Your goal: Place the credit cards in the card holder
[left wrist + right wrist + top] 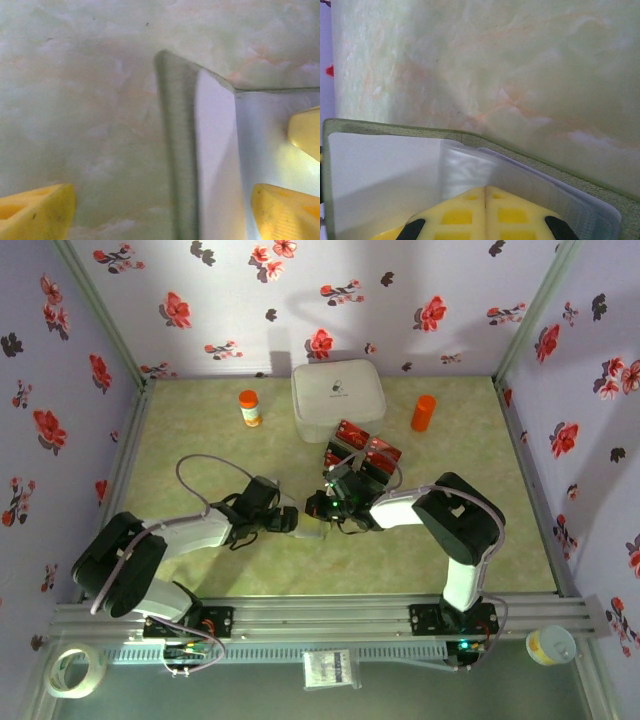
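The card holder [311, 530] lies open on the table between my two grippers, olive-green outside [176, 150] and pale grey inside [380, 170]. My right gripper [485, 200] is shut, and its joined yellow tips rest on the holder's inner pocket; from above it sits at the holder's right [323, 508]. My left gripper [160, 212] is open, its yellow fingertips [37, 212] wide apart astride the holder's raised flap; from above it is at the holder's left [290, 520]. The credit cards [356, 435], red and dark, stand in two neat rows just behind the right gripper.
A big white rounded box [338, 398] stands at the back centre. An orange-capped bottle [249, 407] is to its left and an orange bottle [424, 412] to its right. Flowered walls close in three sides of the table.
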`<state>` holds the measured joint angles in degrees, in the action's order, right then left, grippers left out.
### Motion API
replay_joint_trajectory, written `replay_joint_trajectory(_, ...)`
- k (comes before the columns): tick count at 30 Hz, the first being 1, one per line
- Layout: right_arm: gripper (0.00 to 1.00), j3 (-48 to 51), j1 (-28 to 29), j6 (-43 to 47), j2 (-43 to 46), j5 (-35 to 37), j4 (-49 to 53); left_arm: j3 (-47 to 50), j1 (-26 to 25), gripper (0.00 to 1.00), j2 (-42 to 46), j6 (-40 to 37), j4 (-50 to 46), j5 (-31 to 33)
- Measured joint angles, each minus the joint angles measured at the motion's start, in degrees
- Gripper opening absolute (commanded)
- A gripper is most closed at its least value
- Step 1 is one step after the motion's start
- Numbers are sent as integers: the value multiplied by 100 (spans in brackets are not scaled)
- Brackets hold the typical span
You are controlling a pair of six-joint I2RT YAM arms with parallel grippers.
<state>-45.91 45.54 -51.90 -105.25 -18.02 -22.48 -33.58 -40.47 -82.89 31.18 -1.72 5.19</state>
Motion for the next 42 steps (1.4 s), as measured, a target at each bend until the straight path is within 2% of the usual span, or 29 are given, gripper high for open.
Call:
replay_joint_trajectory(6, 1, 0, 11, -66, -2, -4, -4, 52, 22, 74, -20, -4, 61, 109)
replay_joint_trajectory(11, 2, 0, 15, -85, -4, -4, -4, 76, 26, 73, -20, -4, 96, 144)
replay_joint_trajectory(19, 2, -2, 20, -85, -13, -4, -4, 146, 24, 92, 59, 44, 249, 13)
replay_joint_trajectory(31, 1, -98, 44, -127, -101, -24, -17, 542, 26, 99, 455, 192, 667, -205)
replay_joint_trajectory(36, 1, -188, 81, -175, -170, -24, -33, 568, 26, 93, 442, 190, 732, -229)
replay_joint_trajectory(42, 2, -205, 85, -278, -184, -37, -68, 673, 46, 77, 361, 149, 925, -90)
